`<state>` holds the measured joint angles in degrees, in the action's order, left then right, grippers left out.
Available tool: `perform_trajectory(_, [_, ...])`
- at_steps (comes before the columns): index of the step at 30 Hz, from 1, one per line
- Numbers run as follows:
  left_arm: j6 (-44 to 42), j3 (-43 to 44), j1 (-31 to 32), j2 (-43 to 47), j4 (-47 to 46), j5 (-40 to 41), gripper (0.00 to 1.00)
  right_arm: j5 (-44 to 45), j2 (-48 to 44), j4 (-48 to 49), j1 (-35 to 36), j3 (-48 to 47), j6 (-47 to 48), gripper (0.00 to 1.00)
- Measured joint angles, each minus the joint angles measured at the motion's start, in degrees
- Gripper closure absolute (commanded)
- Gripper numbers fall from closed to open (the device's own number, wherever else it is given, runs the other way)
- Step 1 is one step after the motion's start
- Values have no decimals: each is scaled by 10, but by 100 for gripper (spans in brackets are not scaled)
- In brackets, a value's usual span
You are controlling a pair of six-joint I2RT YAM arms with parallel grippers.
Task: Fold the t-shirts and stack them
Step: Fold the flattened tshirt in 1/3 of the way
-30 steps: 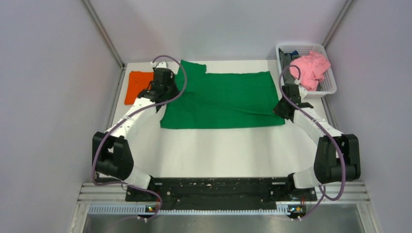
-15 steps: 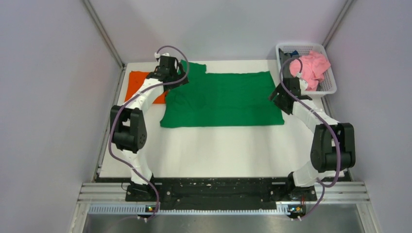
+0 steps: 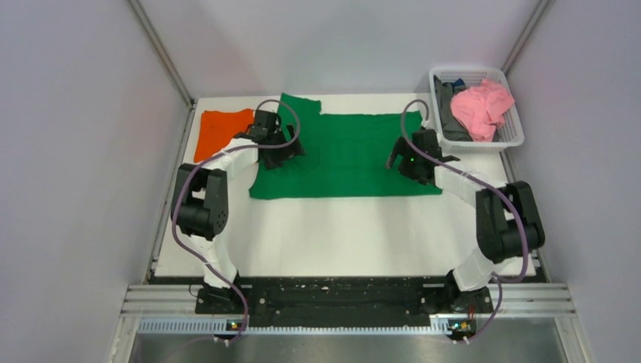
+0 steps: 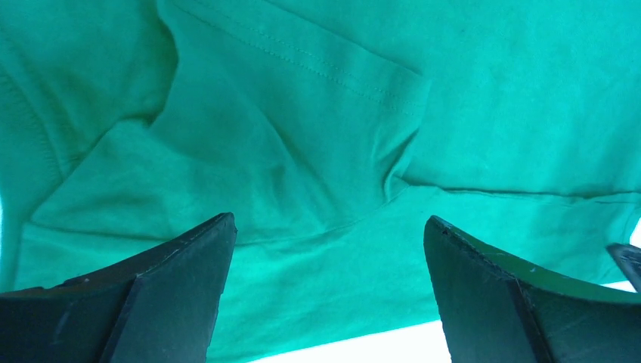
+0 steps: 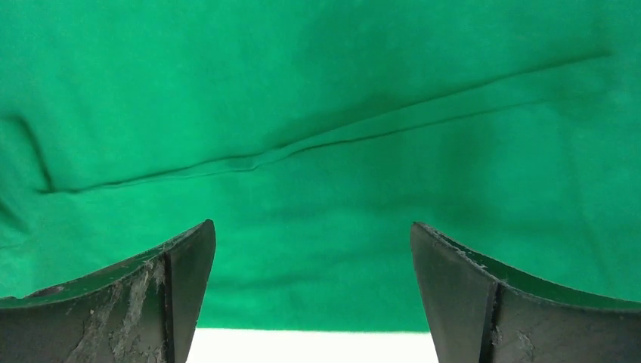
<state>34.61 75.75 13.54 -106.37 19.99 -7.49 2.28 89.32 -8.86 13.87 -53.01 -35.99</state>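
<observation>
Orange shirt (image 3: 219, 130) looked folded, green shirt (image 3: 348, 155) only partly folded and unstacked; left gripper (image 4: 329, 219) and right gripper (image 5: 311, 224) gaped wide above it, holding nothing.

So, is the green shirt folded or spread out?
Partly folded: the green shirt lies flat as a rectangle, and wrist views show one layer's hem over another.

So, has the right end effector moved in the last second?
Yes. The right end effector has swung inward, away from the white basket, from the green t-shirt's right edge to above the cloth; its jaws stand open.
</observation>
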Motion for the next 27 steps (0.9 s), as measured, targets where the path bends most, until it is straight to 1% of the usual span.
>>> perform_trajectory(4, [5, 0, 0, -28, -11, -22, 1, -6, 99, 12, 26, -36, 24, 3])
perform_trajectory(7, [12, -22, 0, -42, -32, -41, 1, -9, 107, 31, 41, -51, 28, 3])
perform_trajectory(11, [18, -85, 4, -3, -80, -51, 1, -2, 89, 60, 52, -6, 24, 3])
perform_trajectory(14, [23, -150, 16, 45, -97, -49, 1, 0, 32, 75, 52, 61, 8, 3])
perform_trajectory(18, [38, -253, 56, 135, -96, -33, 1, 1, -73, 59, 57, 159, -21, 3])
perform_trajectory(22, [70, -353, 106, 242, -74, -3, 1, -6, -200, 0, 67, 244, -48, 3])
perform_trajectory(27, [122, -436, 153, 355, -42, 18, 1, -32, -357, -100, 86, 313, -83, 3])
